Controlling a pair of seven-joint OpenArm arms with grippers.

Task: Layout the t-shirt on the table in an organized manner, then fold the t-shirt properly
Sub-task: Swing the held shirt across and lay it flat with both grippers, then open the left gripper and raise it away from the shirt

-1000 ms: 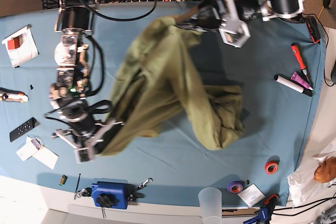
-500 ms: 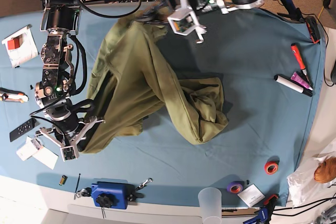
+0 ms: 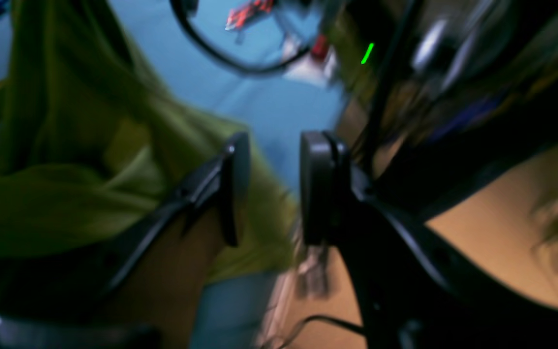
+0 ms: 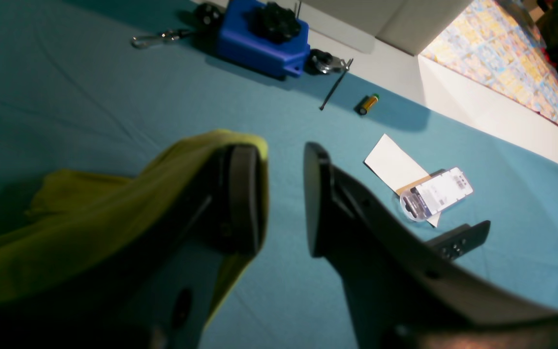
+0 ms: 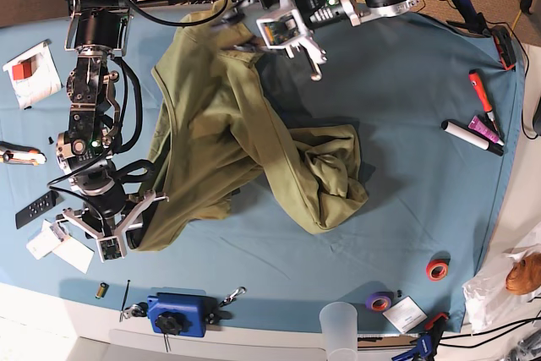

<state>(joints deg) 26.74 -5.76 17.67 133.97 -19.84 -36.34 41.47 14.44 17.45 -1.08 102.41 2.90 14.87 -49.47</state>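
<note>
The olive-green t-shirt (image 5: pixel 224 124) lies crumpled on the teal table (image 5: pixel 406 124), stretched from the far edge to the near left, with a bunched lump (image 5: pixel 334 179) to the right. My left gripper (image 5: pixel 239 30) hovers at the shirt's far end. In the blurred left wrist view it (image 3: pixel 271 189) stands open, the gap empty and the shirt (image 3: pixel 66 184) behind its left finger. My right gripper (image 5: pixel 145 216) is at the shirt's near-left corner. It (image 4: pixel 281 198) is open, with the shirt's edge (image 4: pixel 114 218) draped over the outside of its left finger (image 4: pixel 242 194).
A blue clamp box (image 5: pixel 176 314), a battery (image 4: pixel 368 103) and a packaged card (image 4: pixel 436 194) lie near the front edge. A remote (image 5: pixel 36 208) lies at the left. Markers (image 5: pixel 483 120), tape rolls (image 5: pixel 437 270) and a plastic cup (image 5: pixel 338 327) sit on the right side.
Both grippers have opened and let go of the shirt. The left arm swung leftward along the far edge, the right arm shifted left, and the shirt settled lower, spreading left.
</note>
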